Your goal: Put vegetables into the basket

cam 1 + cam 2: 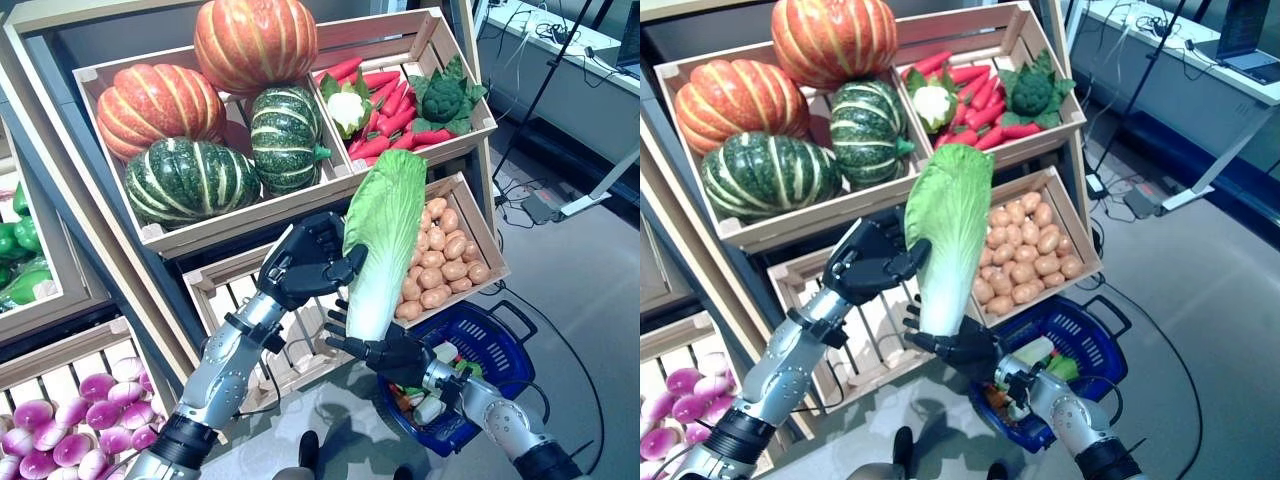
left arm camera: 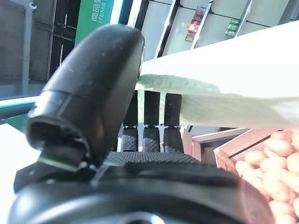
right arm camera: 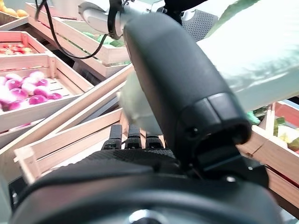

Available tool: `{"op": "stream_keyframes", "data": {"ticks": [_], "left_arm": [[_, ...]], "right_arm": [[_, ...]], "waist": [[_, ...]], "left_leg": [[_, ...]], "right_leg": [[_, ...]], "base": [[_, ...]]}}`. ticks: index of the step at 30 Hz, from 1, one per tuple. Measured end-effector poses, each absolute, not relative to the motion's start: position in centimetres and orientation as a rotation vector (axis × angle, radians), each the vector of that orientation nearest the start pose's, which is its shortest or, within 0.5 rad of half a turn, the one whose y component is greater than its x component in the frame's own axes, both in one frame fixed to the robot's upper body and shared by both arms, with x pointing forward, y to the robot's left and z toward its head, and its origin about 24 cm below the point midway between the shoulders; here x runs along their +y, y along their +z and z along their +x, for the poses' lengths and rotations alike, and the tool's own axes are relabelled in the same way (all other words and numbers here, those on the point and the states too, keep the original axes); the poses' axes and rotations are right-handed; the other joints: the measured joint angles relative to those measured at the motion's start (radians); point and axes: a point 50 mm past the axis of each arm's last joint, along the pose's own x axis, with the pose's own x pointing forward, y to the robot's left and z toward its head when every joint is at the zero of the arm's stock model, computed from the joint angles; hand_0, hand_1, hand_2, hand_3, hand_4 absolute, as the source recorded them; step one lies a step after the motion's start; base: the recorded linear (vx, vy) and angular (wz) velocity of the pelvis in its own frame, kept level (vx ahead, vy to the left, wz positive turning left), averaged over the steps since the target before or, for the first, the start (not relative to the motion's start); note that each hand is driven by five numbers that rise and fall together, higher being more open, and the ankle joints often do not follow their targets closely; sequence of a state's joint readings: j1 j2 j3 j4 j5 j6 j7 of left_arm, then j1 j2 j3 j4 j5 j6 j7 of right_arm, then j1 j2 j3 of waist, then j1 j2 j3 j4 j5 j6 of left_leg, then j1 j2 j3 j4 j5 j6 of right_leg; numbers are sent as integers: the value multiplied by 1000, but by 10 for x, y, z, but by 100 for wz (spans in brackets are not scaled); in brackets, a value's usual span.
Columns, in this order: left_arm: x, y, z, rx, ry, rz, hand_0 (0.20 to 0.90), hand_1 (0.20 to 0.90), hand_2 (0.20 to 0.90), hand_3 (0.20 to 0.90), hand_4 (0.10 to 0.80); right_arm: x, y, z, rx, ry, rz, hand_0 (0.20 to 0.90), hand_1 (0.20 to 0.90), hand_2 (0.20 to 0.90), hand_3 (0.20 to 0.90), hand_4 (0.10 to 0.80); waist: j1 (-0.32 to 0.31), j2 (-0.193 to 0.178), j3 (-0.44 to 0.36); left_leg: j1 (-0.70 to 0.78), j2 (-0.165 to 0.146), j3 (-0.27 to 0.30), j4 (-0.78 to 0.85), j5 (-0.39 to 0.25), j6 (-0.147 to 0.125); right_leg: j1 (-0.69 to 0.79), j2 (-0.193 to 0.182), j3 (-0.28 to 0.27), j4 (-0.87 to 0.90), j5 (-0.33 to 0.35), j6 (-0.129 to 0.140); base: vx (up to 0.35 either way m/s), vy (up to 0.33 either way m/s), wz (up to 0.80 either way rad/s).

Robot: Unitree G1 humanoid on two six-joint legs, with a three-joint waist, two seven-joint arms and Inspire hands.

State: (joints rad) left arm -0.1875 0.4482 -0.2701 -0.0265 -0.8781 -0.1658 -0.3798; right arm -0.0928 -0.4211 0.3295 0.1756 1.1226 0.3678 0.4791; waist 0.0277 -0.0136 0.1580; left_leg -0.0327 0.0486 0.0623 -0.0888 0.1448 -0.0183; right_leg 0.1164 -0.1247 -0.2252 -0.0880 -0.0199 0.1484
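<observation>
A long napa cabbage (image 1: 385, 220), green on top and white at its base, stands upright in front of the wooden stand. My left hand (image 1: 305, 265) is shut on its middle from the left; its wrist view shows the thumb (image 2: 88, 93) and fingers clamping the pale stalk (image 2: 224, 98). My right hand (image 1: 395, 352) is just under the cabbage's base with straight, spread fingers touching it; the cabbage (image 3: 261, 60) passes beside its thumb. The blue basket (image 1: 510, 340) stands on the floor at lower right, below the right hand, with white, green and orange vegetables (image 1: 432, 405) inside.
The wooden stand (image 1: 250, 215) with slanted crates rises right behind both hands. A crate of small potatoes (image 1: 445, 260) sits just right of the cabbage, above the basket. Grey floor (image 1: 590, 280) lies to the right, with cables and a table leg (image 1: 600, 190) further back.
</observation>
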Motion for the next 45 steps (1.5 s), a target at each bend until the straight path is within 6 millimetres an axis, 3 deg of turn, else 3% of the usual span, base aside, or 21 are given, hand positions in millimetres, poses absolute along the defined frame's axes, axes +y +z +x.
{"op": "stream_keyframes", "data": {"ticks": [7,23,24,25,45], "left_arm": [[147,108,270,-262,-658,-394,300,300,300,300,400],[145,106,270,-241,-689,-390,300,300,300,300,400],[145,106,270,-240,-691,-390,300,300,300,300,400],[145,106,270,-239,-696,-387,300,300,300,300,400],[143,107,269,-225,-726,-375,300,300,300,300,400]], "right_arm": [[-132,7,243,452,583,808,900,900,900,900,800],[-129,10,243,446,586,812,900,900,900,900,800],[-129,10,243,444,589,811,467,467,467,467,511],[-128,11,243,442,594,810,300,300,300,300,400],[-126,9,240,465,625,793,300,300,300,300,400]], "waist": [[-2,0,-16],[-1,0,-17],[-1,0,-17],[-1,0,-17],[-1,-2,-43]], "left_leg": [[5,0,6,0,-2,2],[9,-1,10,0,-3,4],[9,-1,10,0,-3,4],[9,-1,10,0,-3,4],[9,-1,18,-1,-5,6]], "right_leg": [[0,-1,7,1,0,1],[0,-3,16,1,2,2],[0,-3,17,1,2,2],[0,-3,17,1,2,2],[-1,-4,21,0,2,2]], "base": [[1,2,-2],[1,1,-1],[0,0,0],[0,0,0],[0,0,0]]}}
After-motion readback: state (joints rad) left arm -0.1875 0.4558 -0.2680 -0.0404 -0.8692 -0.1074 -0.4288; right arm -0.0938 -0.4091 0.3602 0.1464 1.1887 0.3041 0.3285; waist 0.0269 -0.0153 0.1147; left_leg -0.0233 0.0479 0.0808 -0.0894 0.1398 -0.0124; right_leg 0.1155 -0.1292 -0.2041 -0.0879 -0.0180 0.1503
